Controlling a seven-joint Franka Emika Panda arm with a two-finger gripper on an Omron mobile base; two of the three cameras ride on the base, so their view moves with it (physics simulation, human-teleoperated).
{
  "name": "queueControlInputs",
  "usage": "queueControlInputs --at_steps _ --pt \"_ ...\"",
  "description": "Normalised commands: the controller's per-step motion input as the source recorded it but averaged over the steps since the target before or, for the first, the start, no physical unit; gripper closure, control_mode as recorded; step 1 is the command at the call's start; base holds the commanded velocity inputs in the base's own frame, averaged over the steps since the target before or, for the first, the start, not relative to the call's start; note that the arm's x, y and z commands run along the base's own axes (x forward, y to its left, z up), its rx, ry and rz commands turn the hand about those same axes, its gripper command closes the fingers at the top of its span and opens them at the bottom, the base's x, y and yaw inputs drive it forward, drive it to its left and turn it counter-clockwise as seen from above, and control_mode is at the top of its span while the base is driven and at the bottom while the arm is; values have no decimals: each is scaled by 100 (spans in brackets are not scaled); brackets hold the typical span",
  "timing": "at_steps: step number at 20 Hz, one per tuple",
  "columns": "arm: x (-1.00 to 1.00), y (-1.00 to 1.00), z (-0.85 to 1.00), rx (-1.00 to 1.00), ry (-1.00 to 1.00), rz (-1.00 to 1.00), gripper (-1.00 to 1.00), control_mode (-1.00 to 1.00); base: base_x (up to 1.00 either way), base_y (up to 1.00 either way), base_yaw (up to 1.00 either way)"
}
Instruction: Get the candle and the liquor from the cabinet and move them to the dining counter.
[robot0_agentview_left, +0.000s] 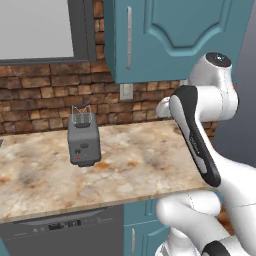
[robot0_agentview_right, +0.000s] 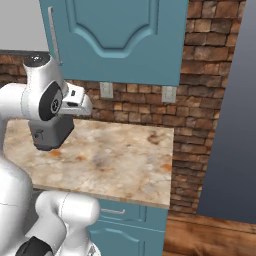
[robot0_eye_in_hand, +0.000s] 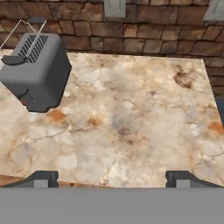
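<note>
The teal cabinet hangs on the brick wall above the counter. Its raised-panel door is shut and has a slim silver handle at its left edge. The candle and the liquor are hidden, and the dining counter is out of view. My gripper is open, its two dark fingertips far apart with nothing between them. It looks down on the marbled counter top, below the cabinet and to the right of the toaster.
A grey toaster stands on the left part of the beige marbled counter. A dishwasher sits under the counter. Outlets dot the brick wall, and the counter ends at the right.
</note>
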Motion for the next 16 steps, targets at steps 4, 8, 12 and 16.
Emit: queueControlInputs --at_steps 4,8,12,16 --pt "-57 3 54 0 -36 -1 -100 -100 0 0 0" --pt "-29 18 50 0 -31 0 -100 -100 0 0 0" --pt "-19 8 47 0 -31 0 -100 -100 0 0 0" --pt "-9 12 48 1 -34 0 -100 -100 0 0 0"
